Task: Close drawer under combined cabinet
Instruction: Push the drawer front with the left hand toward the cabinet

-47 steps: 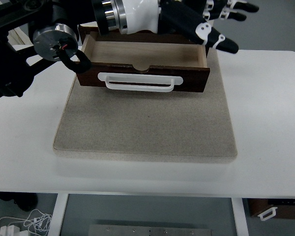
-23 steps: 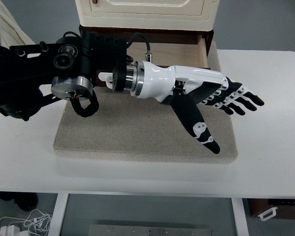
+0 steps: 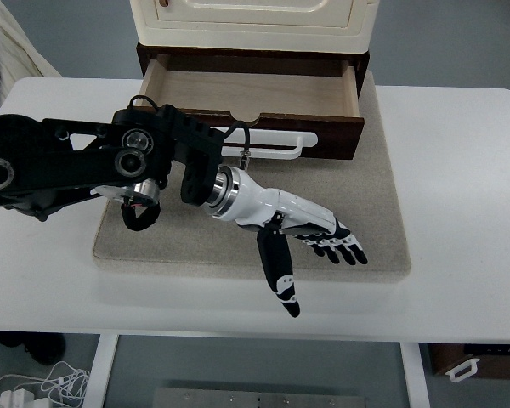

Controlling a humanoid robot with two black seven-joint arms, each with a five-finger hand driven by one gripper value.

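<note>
My left hand (image 3: 302, 234) hangs over the near half of the grey mat (image 3: 238, 255), palm down, fingers (image 3: 344, 251) stretched flat and a little spread, thumb pointing toward the near edge. I have hold of nothing. My right arm does not show.

The drawer (image 3: 251, 102) I am to shut sits at the far end of the mat, under the cream cabinet (image 3: 251, 21), pulled well out so its bare wooden floor is open to view. Its dark front panel (image 3: 331, 136) faces me, with the white handle (image 3: 272, 144) running across it; my forearm hides the left stretch of both.

To do this well, I judge that I should bring the flat of my fingers to the dark front panel, near the middle of the handle and not toward one end, so the drawer runs straight and does not bind on one side. A push with the palm or finger backs suits better than gripping the handle. The push should go straight away from me, level with the worktop (image 3: 459, 212), slow enough that the cabinet does not slide on the mat, and I should keep my thumb clear of the closing gap.
</note>
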